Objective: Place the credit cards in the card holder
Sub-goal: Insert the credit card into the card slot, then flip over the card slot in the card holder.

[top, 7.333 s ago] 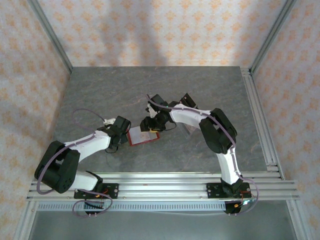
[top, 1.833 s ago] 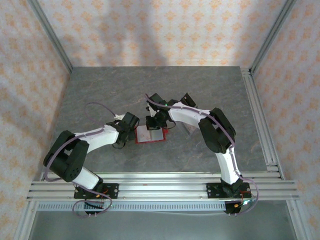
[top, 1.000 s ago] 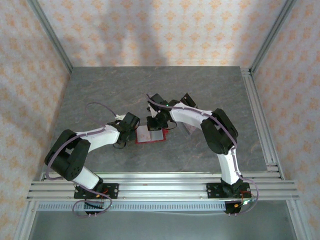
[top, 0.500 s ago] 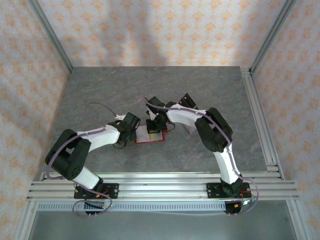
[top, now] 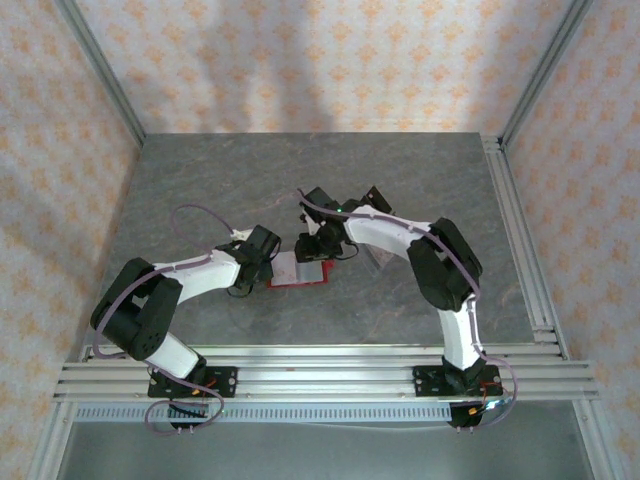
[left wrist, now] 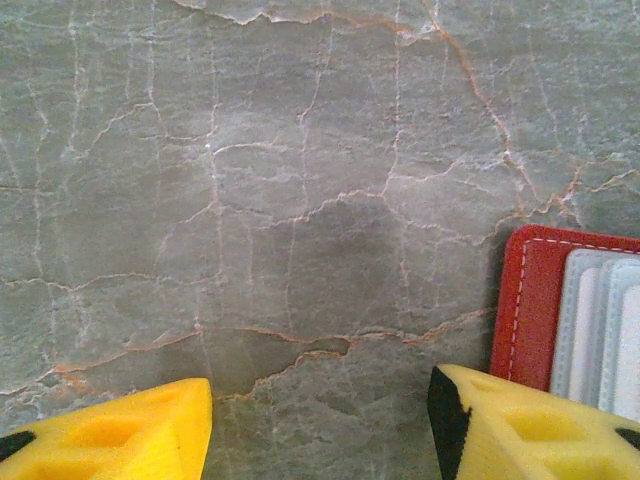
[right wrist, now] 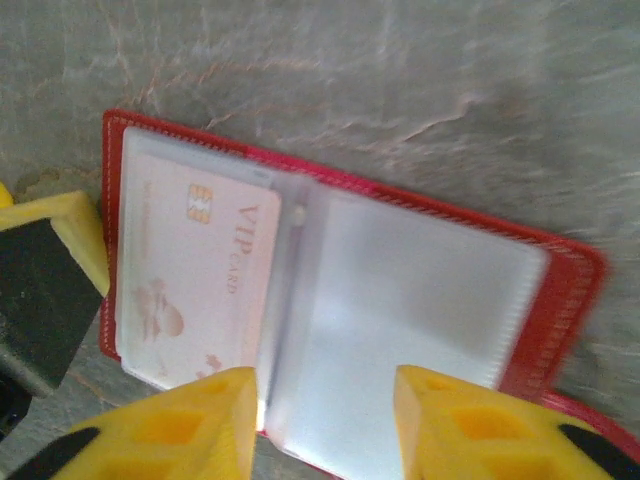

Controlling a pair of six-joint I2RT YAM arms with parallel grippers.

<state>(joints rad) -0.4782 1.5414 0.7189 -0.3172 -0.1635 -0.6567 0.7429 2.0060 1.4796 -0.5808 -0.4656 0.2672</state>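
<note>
card holder: red card holder [right wrist: 560, 270] lies open on the table, VIP card [right wrist: 200, 270] tucked in one clear sleeve
right gripper [right wrist: 325, 405]: fingers apart, empty, over the fold
left gripper [left wrist: 320, 410]: wide, empty, beside its edge
risk: nothing's pinning it, so a nudge could slide it or flop it shut

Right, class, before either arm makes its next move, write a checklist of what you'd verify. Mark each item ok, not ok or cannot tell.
1. Card holder lying open on the table: ok.
2. One credit card seated inside it: ok.
3. Neighbouring sleeve free for another card: ok, though the view is blurred.
4. Right gripper open and empty above the holder: ok.
5. Left gripper open, one finger beside the holder's red edge: ok.
6. Where the next card lies: cannot tell.
</note>
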